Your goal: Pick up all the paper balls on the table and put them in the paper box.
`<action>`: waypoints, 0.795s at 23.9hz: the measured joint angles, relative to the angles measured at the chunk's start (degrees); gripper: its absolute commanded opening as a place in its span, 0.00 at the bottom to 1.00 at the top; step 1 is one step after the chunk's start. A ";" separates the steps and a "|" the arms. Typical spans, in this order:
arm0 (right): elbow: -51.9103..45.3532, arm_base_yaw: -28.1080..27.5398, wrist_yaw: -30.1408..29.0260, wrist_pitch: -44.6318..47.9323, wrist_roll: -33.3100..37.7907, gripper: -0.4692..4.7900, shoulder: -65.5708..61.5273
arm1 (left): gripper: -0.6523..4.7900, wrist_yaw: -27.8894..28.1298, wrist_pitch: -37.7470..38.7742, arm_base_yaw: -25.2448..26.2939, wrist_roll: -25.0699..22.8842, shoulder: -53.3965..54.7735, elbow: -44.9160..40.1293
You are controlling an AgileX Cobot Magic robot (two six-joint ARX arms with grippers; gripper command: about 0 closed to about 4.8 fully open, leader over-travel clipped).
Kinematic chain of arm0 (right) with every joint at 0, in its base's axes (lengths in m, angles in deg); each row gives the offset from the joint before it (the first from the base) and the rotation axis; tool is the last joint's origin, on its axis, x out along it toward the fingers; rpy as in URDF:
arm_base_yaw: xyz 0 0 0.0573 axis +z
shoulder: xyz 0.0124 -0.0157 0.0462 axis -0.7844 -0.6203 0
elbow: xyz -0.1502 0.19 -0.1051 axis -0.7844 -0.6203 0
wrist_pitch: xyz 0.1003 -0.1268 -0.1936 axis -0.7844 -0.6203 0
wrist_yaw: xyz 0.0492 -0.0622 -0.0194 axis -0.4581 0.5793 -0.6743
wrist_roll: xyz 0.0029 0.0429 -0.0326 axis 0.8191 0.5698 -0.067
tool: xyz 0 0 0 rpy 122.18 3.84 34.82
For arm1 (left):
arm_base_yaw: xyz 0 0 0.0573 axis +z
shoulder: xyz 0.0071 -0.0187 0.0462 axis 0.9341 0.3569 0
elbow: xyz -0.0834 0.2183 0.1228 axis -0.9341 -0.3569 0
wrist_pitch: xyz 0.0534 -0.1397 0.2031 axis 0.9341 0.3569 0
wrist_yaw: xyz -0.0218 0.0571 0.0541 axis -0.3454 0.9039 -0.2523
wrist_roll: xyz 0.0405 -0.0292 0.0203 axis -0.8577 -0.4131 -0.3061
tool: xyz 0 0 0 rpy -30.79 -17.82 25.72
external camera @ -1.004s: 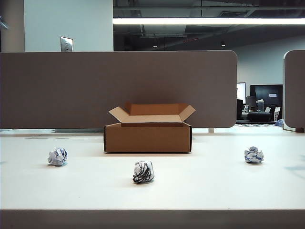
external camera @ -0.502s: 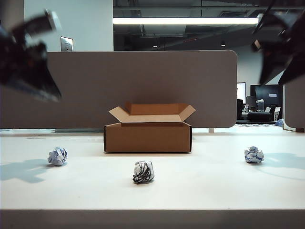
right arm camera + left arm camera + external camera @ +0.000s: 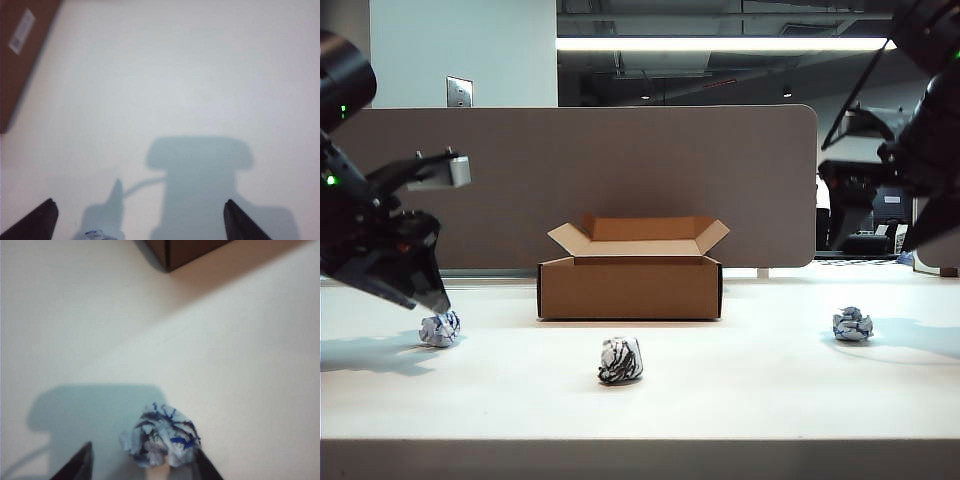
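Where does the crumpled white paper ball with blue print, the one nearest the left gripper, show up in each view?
Exterior view: crumpled white paper ball with blue print at far left on the table, under the left gripper.
Left wrist view: the ball lies between the open fingers.
Right wrist view: not in it.
Shared landmark: the brown cardboard paper box.

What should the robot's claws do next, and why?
Probably lower the left claw a little more and close it. Its open fingers already straddle the left ball, but nothing is gripped yet. The right claw, also open, hangs higher over the table near the right ball. All three balls lie outside the box.
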 measured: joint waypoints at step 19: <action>-0.02 0.02 0.17 0.37 1.31 1.00 -4.04 | 0.75 -1.62 -0.37 -0.11 2.49 9.66 7.41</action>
